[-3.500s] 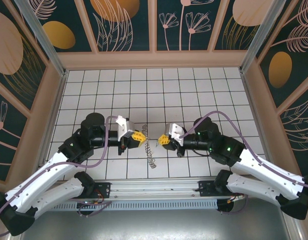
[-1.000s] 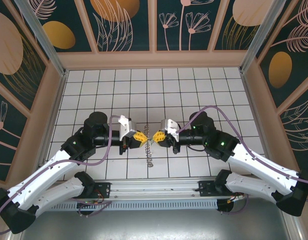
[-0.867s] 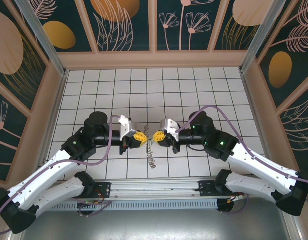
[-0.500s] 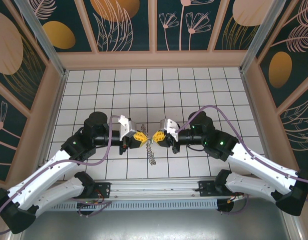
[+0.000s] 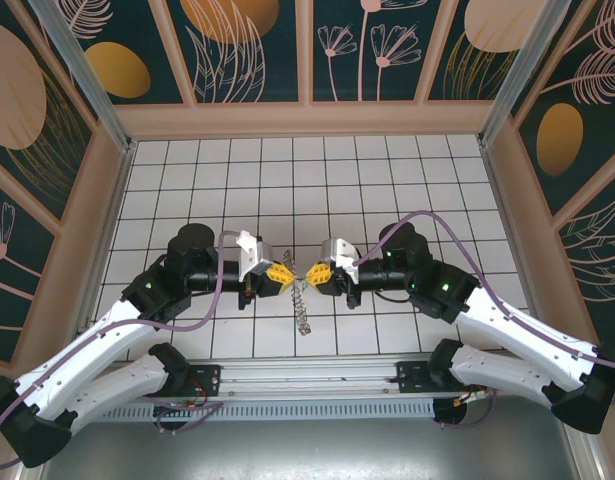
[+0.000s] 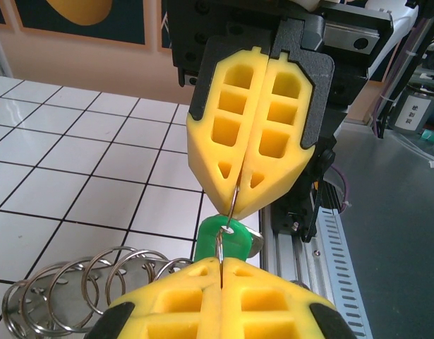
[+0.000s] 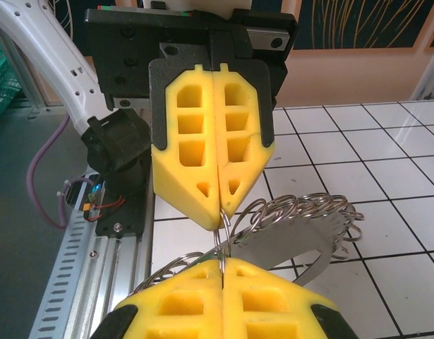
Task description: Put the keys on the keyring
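My left gripper (image 5: 290,272) and right gripper (image 5: 309,272) meet tip to tip above the white tiled floor. The right is shut on the green key's own wire ring, the left on one small silvery ring of the keyring (image 5: 302,305), whose other rings dangle below them. In the left wrist view my left gripper (image 6: 221,263) pinches that ring wire, and the right gripper (image 6: 238,203) pinches the key's ring from above. The key's ring runs through the hole of the green key (image 6: 239,244), which hangs between the tips. In the right wrist view the right gripper (image 7: 222,260) faces the left gripper (image 7: 220,214). The keyring's metal band (image 7: 308,236) with several rings trails to the right.
An aluminium rail (image 5: 307,378) with both arm bases runs along the near edge, just below the hanging rings. Patterned walls (image 5: 307,60) close in the tiled floor on three sides. White tiles (image 5: 307,180) stretch beyond the grippers.
Since the earliest frame my right gripper has moved left to meet the left one. Over the last second both grippers hold still, and the hanging rings sway slightly.
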Controlling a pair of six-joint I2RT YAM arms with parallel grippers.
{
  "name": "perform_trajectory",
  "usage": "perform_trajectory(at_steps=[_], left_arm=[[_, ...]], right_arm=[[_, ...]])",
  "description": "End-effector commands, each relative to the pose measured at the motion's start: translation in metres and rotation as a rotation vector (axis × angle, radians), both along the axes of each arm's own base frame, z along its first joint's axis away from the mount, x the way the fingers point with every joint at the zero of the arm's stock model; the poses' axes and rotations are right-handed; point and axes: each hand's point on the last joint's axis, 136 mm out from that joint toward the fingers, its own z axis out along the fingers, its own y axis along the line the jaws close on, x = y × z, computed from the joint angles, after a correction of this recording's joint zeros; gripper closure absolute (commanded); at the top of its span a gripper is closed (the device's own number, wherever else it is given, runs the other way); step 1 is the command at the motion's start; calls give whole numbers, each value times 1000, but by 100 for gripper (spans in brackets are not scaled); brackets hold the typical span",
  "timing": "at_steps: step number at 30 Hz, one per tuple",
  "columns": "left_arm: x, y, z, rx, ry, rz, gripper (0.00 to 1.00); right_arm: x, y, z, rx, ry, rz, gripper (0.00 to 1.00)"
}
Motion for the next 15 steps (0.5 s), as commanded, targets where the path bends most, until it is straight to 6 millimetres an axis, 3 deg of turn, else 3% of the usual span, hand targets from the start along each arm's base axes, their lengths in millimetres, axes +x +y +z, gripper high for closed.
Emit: perform_trajectory(at_steps=[1,15], left_arm=[[-3,0,24,-54,-76,-23,100],[-3,1,24,-55,-78,-23,100]], right_arm=[[0,1,13,29,-2,11,100],[3,3,12,33,3,19,100]])
